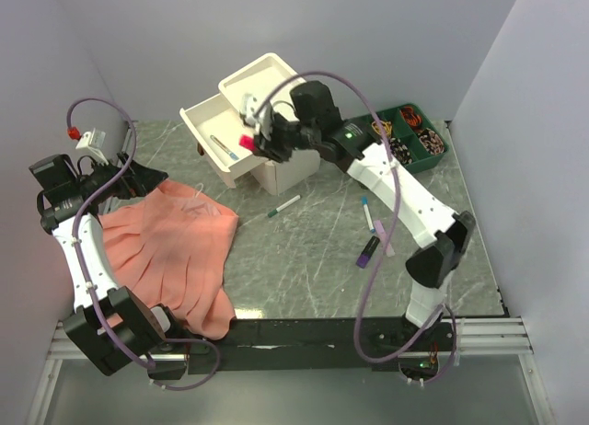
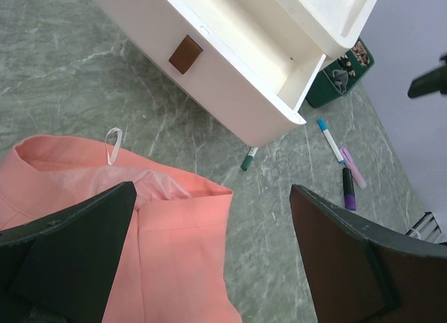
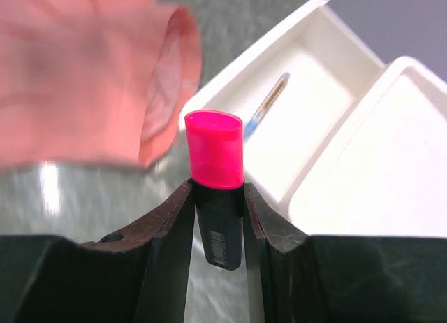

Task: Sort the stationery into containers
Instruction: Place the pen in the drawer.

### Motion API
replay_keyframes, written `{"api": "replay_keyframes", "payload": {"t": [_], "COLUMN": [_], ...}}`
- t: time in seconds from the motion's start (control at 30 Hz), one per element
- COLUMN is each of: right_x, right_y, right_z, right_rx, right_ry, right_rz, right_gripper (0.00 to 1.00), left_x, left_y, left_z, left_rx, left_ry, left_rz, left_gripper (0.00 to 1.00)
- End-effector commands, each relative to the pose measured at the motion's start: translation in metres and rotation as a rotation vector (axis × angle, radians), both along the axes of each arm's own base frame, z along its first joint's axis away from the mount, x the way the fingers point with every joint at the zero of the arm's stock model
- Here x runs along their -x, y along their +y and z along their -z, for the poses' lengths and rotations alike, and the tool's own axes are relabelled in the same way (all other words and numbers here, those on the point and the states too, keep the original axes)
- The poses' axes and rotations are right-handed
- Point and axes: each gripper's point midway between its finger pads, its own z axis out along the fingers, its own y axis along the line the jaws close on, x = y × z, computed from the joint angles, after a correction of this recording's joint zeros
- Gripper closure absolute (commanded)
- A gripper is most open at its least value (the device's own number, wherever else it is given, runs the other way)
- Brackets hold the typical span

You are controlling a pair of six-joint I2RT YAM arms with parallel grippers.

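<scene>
- The pink highlighter (image 3: 214, 149) has a short, glossy, bright pink cap with a flat oval end. Below the cap is a black body.
- A small white barcode-style label sits on the black body; its print is too small to read.
- The right gripper (image 3: 216, 191) is clamped on the black body just under the cap, with one finger pressed on each side and the cap pointing away from the wrist.
- Seen from above, the highlighter hangs over the pulled-out top drawer (image 1: 207, 121) of the cream-white cabinet (image 1: 281, 174), close to the cabinet front.
- A thin pen with a blue end (image 3: 267, 105) lies slantwise inside that drawer.
- In front of the cabinet a green-capped marker (image 1: 283, 205) lies on the table.
- Further to the cabinet's right lie a blue-capped pen (image 1: 366, 211), a pale lilac pen (image 1: 383, 238) and a purple highlighter (image 1: 368, 251) with a black end.
- The left gripper (image 2: 209, 246) hovers over the salmon-pink cloth (image 1: 175, 250) to the cabinet's left, with its fingers (image 2: 70, 253) spread wide and nothing between them.
- A green compartment tray (image 2: 323, 94) stands just right of the cabinet.
</scene>
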Motion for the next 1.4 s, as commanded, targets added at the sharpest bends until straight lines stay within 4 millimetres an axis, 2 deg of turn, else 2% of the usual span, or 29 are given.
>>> {"api": "replay_keyframes", "payload": {"t": [0.0,0.03,0.07,0.13,0.17,0.23,0.27,0.3,0.33,0.4,0.43,0.47,0.63,0.7,0.83,0.9,0.93,1.0,1.03,1.07,1.1,1.13,1.2,1.23,1.27,1.3,1.33,1.37], "right_x": [-0.035,-0.038,-0.044,-0.048,-0.052,-0.056,-0.061,-0.063,-0.066,-0.069,-0.069,-0.066,-0.054,-0.049,-0.042,-0.031,-0.020,-0.012,-0.017,-0.017,-0.015,-0.014,0.009,0.016,0.025,0.043,0.056,0.065], "right_y": [0.043,0.050,0.059,0.071,0.078,0.085,0.089,0.091,0.092,0.091,0.090,0.087,0.071,0.062,0.047,0.030,0.014,-0.009,-0.035,-0.052,-0.068,-0.101,-0.141,-0.159,-0.183,-0.202,-0.217,-0.231], "right_z": [-0.035,-0.039,-0.028,-0.028,-0.016,-0.011,-0.001,-0.001,0.001,-0.003,-0.007,-0.016,-0.042,-0.042,-0.062,-0.066,-0.071,-0.021,-0.020,0.010,0.024,0.042,0.096,0.104,0.131,0.150,0.170,0.182], "right_rx": [-0.245,-0.267,-0.262,-0.276,-0.266,-0.274,-0.265,-0.268,-0.269,-0.279,-0.286,-0.299,-0.357,-0.360,-0.404,-0.388,-0.356,-0.203,-0.172,-0.109,-0.075,-0.002,0.169,0.260,0.341,0.427,0.526,0.580], "right_ry": [0.099,0.086,0.104,0.085,0.100,0.101,0.112,0.104,0.098,0.091,0.086,0.076,0.029,0.010,-0.035,-0.047,-0.076,-0.029,-0.051,-0.001,0.037,0.075,0.175,0.096,0.124,0.165,0.118,0.122], "right_rz": [0.146,0.155,0.160,0.168,0.173,0.178,0.195,0.200,0.211,0.231,0.234,0.231,0.237,0.243,0.258,0.251,0.213,0.208,0.249,0.275,0.288,0.296,0.259,0.164,0.140,0.095,-0.022,-0.060], "right_gripper": [0.86,0.86,0.86,0.85,0.85,0.85,0.83,0.79,0.66,0.56,0.50,0.48,0.47,0.47,0.46,0.46,0.46,0.46,0.46,0.46,0.46,0.47,0.47,0.47,0.47,0.47,0.47,0.47], "left_x": [0.002,0.003,0.003,0.003,0.002,0.002,0.002,0.002,0.002,0.002,0.002,0.002,0.000,-0.001,-0.003,-0.003,-0.002,-0.001,0.000,0.001,0.002,0.002,0.003,0.004,0.004,0.004,0.004,0.004], "left_y": [-0.006,-0.006,-0.006,-0.006,-0.006,-0.006,-0.006,-0.006,-0.006,-0.006,-0.006,-0.005,-0.004,-0.005,-0.004,-0.005,-0.004,-0.005,-0.005,-0.006,-0.005,-0.006,-0.006,-0.006,-0.006,-0.007,-0.007,-0.006], "left_z": [-0.010,-0.011,-0.010,-0.011,-0.011,-0.012,-0.013,-0.014,-0.014,-0.015,-0.015,-0.015,-0.011,-0.008,-0.009,-0.013,-0.014,-0.014,-0.013,-0.012,-0.011,-0.009,-0.006,-0.003,0.000,0.000,0.003,0.004], "left_rx": [-0.007,-0.007,-0.002,0.000,0.005,0.006,0.007,0.006,0.006,0.005,0.006,0.007,0.016,0.030,0.043,0.029,0.024,0.002,-0.016,-0.014,-0.020,-0.026,-0.025,-0.022,-0.017,-0.016,-0.010,-0.008], "left_ry": [-0.038,-0.040,-0.036,-0.036,-0.035,-0.036,-0.036,-0.037,-0.037,-0.038,-0.037,-0.036,-0.036,-0.029,-0.031,-0.046,-0.049,-0.050,-0.057,-0.048,-0.049,-0.048,-0.041,-0.037,-0.030,-0.031,-0.024,-0.022], "left_rz": [0.026,0.026,0.025,0.025,0.023,0.020,0.020,0.018,0.018,0.018,0.018,0.017,0.016,0.017,0.016,0.021,0.023,0.029,0.032,0.035,0.036,0.041,0.039,0.039,0.039,0.040,0.041,0.038], "left_gripper": [0.01,0.00,0.01,0.01,0.01,0.00,0.00,0.00,0.01,0.00,0.01,0.01,0.00,0.00,0.01,0.01,0.00,0.00,0.00,0.00,0.01,0.01,0.00,0.01,0.00,0.01,0.00,0.01]}}
